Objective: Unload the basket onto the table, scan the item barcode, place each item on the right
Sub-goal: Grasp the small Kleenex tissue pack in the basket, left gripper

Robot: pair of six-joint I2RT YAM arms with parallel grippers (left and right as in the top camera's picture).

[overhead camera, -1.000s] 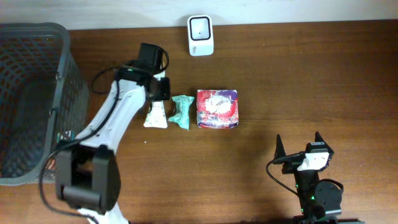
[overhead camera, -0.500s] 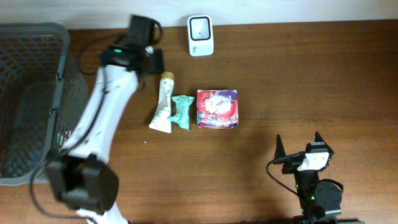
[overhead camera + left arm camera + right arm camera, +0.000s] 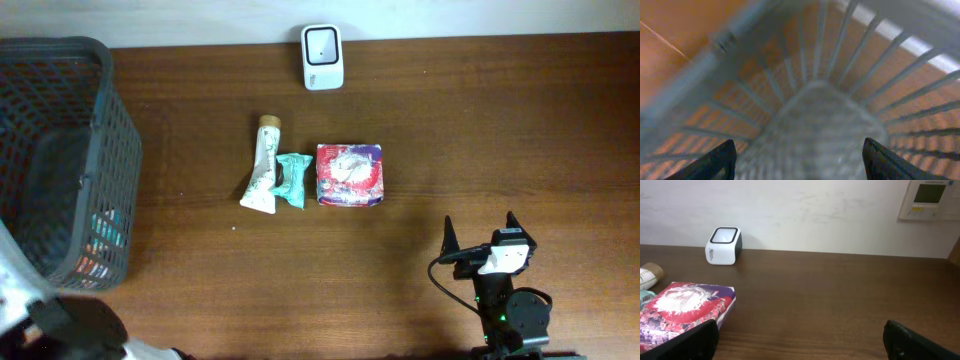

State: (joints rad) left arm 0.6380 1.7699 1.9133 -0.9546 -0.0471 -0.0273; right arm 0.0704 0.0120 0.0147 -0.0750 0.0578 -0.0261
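Observation:
Three items lie in a row mid-table: a white tube with a tan cap (image 3: 262,165), a teal packet (image 3: 292,180) and a red and purple packet (image 3: 349,175). The white barcode scanner (image 3: 322,57) stands at the table's far edge, also in the right wrist view as scanner (image 3: 724,245). My left gripper (image 3: 799,150) is open with nothing between its fingers; its view is blurred and shows only grey basket mesh. My right gripper (image 3: 481,232) rests open near the front edge, right of the items, holding nothing. The red packet (image 3: 685,312) sits to the left of its left finger.
A dark grey mesh basket (image 3: 60,160) fills the table's left end, with some coloured things inside near its front wall. A white stretch of the left arm (image 3: 18,290) shows at the bottom left corner. A wall panel (image 3: 932,199) hangs behind the table.
My left gripper opened and let go of the tube, which now lies beside the teal packet. The left arm swung away left, out over the basket. The right arm has not moved.

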